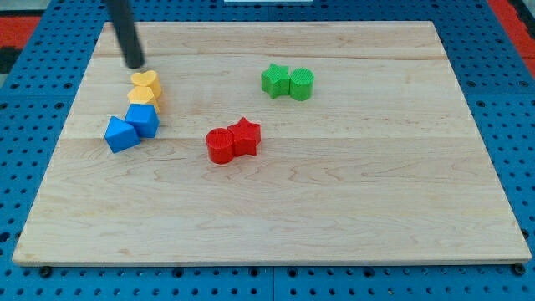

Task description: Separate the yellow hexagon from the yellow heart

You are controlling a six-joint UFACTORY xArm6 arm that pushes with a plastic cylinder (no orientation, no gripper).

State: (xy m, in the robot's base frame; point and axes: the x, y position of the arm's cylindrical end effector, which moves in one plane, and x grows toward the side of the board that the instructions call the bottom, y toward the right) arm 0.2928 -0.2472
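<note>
Two yellow blocks are seen touching near the view's upper left of a pale wooden board [334, 209]. The yellow heart [147, 81] lies nearer the view's top, and the yellow hexagon [142, 96] is pressed against it on the lower side. Together they form a short pair whose long axis runs roughly from the view's top to its bottom, tilted slightly. Which way the heart's point is turned cannot be made out.

The rod ends in my tip [135, 63], which is set just above the heart, close to it; whether it touches cannot be told. No jaws are carried by the rod, so nothing is gripped.

Directly below the hexagon a blue block [143, 119] is found touching it, and a second blue block [121, 134] is set against that one towards the lower left. Near the middle of the board a red cylinder [220, 145] and a red star [246, 135] are joined. Towards the top, right of centre, a green star [274, 79] and a green cylinder [302, 84] are likewise joined.

The board is laid on a blue perforated base [33, 100], and red patches are visible at the view's upper corners.
</note>
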